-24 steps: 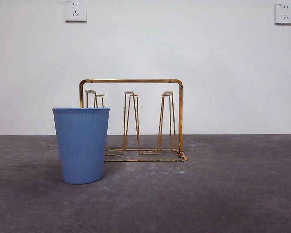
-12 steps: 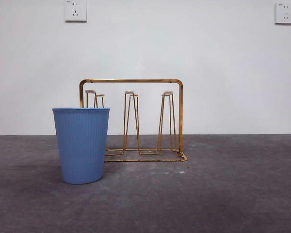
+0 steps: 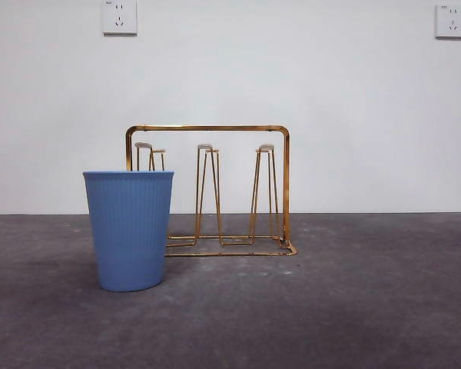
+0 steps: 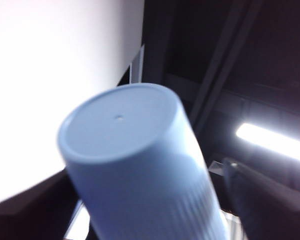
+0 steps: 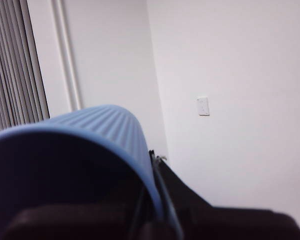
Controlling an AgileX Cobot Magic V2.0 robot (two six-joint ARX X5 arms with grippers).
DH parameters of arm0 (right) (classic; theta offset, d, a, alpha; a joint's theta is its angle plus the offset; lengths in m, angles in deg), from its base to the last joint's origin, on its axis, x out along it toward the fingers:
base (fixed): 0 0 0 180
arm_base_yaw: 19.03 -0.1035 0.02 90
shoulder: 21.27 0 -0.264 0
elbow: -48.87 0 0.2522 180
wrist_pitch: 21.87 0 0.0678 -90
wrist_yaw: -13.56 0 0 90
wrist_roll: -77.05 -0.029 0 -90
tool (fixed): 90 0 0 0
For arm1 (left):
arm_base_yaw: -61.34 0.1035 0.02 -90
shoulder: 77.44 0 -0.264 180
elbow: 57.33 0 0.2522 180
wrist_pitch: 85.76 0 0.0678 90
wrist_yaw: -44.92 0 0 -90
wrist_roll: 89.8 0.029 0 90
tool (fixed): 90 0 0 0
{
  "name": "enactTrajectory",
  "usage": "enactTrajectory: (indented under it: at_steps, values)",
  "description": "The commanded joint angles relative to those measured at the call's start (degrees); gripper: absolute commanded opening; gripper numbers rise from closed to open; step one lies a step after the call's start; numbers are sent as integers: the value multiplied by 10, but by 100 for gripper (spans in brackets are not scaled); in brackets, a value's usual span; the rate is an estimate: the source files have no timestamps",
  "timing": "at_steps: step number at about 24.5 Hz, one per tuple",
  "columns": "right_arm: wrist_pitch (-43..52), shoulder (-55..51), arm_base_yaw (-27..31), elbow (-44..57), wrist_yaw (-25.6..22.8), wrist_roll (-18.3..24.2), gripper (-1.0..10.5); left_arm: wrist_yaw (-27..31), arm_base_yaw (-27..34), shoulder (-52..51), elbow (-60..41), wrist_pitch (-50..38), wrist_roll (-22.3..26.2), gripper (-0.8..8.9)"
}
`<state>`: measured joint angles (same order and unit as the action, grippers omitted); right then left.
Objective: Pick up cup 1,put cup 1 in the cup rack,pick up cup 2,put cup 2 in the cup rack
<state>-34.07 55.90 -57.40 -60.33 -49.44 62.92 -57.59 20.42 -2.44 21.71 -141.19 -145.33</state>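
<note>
holding: left claw [image 4: 155, 235] is closing on a blue cup [image 4: 140, 170], base toward its camera, raised out of the front view
right claw [image 5: 140, 220]: is clamping the same blue cup's [image 5: 90, 145] rim, also lifted
tabletop [image 3: 353, 307]: a second blue cup [image 3: 129, 231] is standing just before the gold rack [image 3: 215, 192], whose pegs are bare
step: passing a cup from right claw to left, i judge
next: lowering it mouth-down over a peg

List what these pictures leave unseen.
- Front view: both arms are out of frame. The table cup hides the cup rack's lower left corner.
- Left wrist view: the right-held cup is blurred, its mouth cut off by the edge.
- Right wrist view: the right-held cup hides its own base.
</note>
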Motion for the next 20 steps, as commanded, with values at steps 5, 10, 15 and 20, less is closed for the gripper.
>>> enactTrajectory:
  at_steps: [5, 10, 15, 20]
  values:
    - [1, 3, 0, 2, -11, 5, -12, 12, 0, -1, 0, -10, 7, 119]
    - [-3, 3, 0, 2, -10, 7, -12, 17, 0, -1, 0, -7, 7, -8]
    - [-27, 2, 0, 2, -9, 7, 113, 16, 0, -1, 0, -4, 7, -8]
    - [-60, -6, 1, 2, -9, 9, 230, 12, 3, -1, 0, -2, 7, -8]
